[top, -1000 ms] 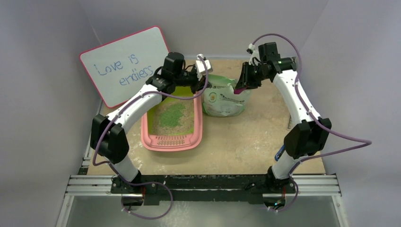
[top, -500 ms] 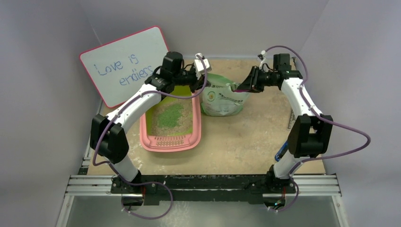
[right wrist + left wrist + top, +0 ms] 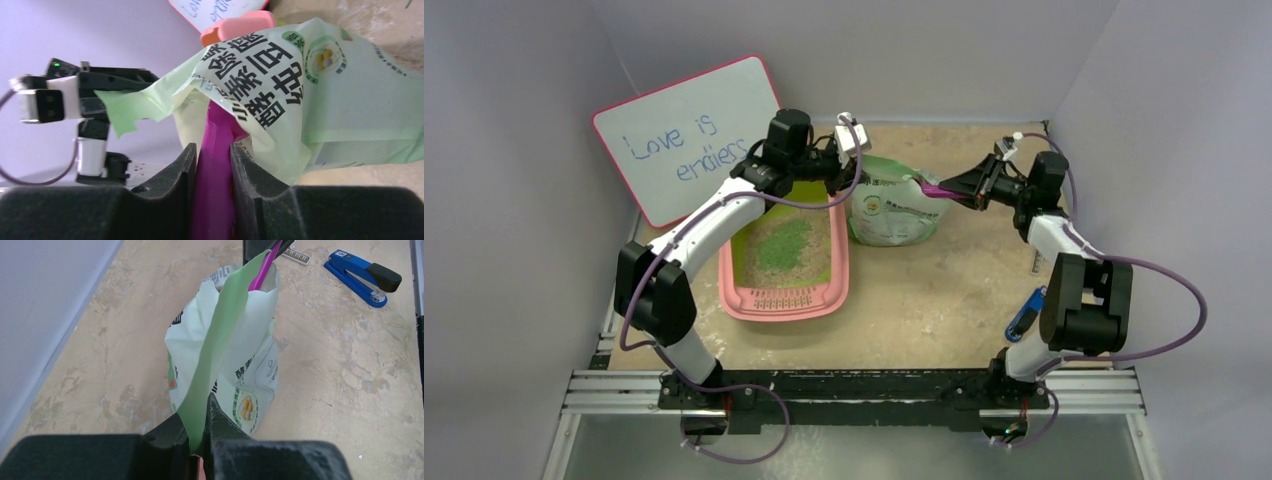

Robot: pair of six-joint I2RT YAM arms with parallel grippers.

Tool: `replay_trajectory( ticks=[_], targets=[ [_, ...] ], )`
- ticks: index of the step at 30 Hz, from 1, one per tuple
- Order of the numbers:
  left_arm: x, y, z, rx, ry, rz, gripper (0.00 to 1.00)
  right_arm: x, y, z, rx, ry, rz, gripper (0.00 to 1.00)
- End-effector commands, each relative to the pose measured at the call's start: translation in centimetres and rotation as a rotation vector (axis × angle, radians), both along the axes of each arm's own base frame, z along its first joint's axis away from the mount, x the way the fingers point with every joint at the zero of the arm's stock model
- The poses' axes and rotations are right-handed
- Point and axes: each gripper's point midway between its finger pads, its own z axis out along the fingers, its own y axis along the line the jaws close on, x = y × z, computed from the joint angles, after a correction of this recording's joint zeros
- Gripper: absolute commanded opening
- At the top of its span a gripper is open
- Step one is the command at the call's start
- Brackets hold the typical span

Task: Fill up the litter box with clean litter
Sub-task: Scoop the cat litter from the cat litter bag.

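Now, pinching the litter bag's [image 3: 250,375] rim with the left tool [image 3: 200,432], clamping the magenta scoop [image 3: 215,130] with the right tool [image 3: 213,150], far end inside the bag. Litter box [image 3: 727,275] left of centre, thin clean litter [image 3: 786,243] inside. Could topple the bag and scatter granules over the table [image 3: 924,300] if yanked.

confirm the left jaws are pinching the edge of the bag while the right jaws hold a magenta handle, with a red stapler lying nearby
Not quite: the stapler is blue, not red, as the left wrist view shows. The rest holds: the left jaws pinch the edge of the bag while the right jaws hold the magenta handle.
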Motion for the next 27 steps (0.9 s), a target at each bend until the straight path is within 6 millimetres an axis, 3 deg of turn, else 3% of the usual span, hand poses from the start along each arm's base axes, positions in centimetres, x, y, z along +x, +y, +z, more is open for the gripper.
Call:
replay_trajectory(
  ticks=[1,14,27],
  targets=[
    [0.7,-0.5,3.4,-0.059,-0.104,-0.005,0.00,-2.4,0.1,5.2,0.125,-0.129,0.097,0.00],
    [0.7,-0.4,3.5,-0.061,-0.107,-0.001,0.00,-3.7,-3.7,5.0,0.217,-0.100,-0.061,0.00],
    [0.5,-0.3,3.8,-0.065,-0.113,-0.002,0.00,-4.4,-4.4,4.6,0.124,-0.010,-0.119,0.00]
  ],
)
